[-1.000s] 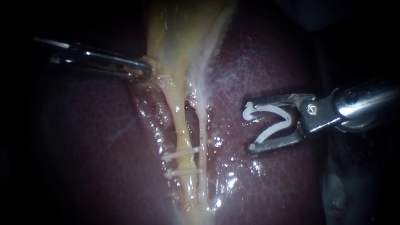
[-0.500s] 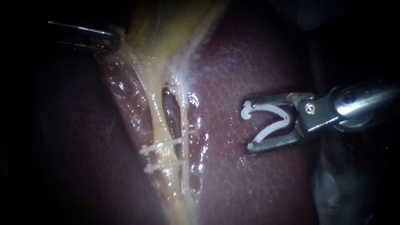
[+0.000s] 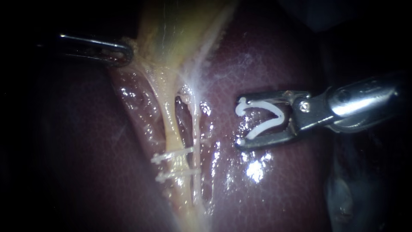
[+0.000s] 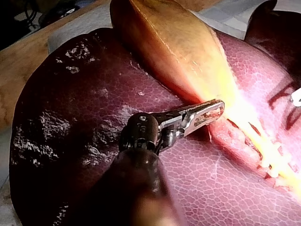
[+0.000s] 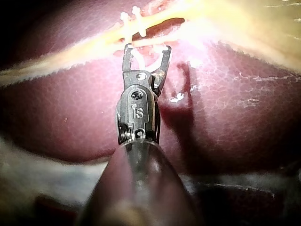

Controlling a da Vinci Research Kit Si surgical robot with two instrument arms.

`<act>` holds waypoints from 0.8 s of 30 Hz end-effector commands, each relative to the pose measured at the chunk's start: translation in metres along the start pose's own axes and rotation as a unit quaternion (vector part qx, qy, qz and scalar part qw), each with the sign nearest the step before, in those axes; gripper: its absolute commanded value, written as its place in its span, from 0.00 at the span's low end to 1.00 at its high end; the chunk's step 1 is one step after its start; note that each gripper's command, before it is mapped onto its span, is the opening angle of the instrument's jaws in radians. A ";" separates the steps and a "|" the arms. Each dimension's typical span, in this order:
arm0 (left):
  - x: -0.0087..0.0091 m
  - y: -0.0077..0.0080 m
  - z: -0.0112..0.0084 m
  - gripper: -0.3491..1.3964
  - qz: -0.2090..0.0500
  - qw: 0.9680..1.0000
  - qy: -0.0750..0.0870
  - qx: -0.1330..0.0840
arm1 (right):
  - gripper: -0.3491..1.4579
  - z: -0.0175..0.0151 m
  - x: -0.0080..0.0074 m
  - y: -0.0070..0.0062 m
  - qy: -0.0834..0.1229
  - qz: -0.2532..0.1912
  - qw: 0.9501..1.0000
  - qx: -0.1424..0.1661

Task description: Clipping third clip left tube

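Endoscope view: the left instrument [image 3: 122, 53] has its jaws clamped on the edge of the gallbladder [image 3: 180, 30], a pale yellow sac that narrows into two strands over the dark red liver [image 3: 266, 51]. The left tube [image 3: 171, 129], the thicker yellow strand, runs away from the left instrument's tip, and the thinner right tube [image 3: 196, 129] lies just beside it. Two fastened clips [image 3: 171, 155] cross the left tube, close together and well apart from the left instrument's jaws. The right instrument [image 3: 241, 122] grips a white clip [image 3: 264, 129] spread in a V between its jaws, each jaw pressing one arm, with the clip's mouth facing the tubes. The clip touches neither tube; bare liver lies between, and the right tube is the nearer. Seen from the right wrist, the tubes and the fastened clips lie close ahead of the jaw tips. Seen from the left wrist, the left instrument's jaws pinch the gallbladder's edge.
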 end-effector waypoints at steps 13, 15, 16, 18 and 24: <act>0.0002 -0.0002 0.0003 0.00 0.001 1.000 0.000 0.001 | 0.47 0.0049 -0.0012 0.0008 0.038 0.101 0.993 0.037; 0.0002 -0.0003 0.0004 0.00 0.001 1.000 0.001 0.002 | 0.47 0.0056 -0.0015 0.0010 0.038 0.110 0.992 0.041; 0.0002 -0.0003 0.0004 0.00 0.001 1.000 0.001 0.002 | 0.47 0.0061 -0.0018 0.0011 0.040 0.117 0.991 0.044; 0.0002 -0.0004 0.0005 0.00 0.001 1.000 0.001 0.002 | 0.47 0.0067 -0.0022 0.0013 0.042 0.128 0.990 0.051; 0.0003 -0.0007 0.0006 0.00 0.001 1.000 0.001 0.002 | 0.47 0.0085 -0.0036 0.0022 0.064 0.165 0.981 0.075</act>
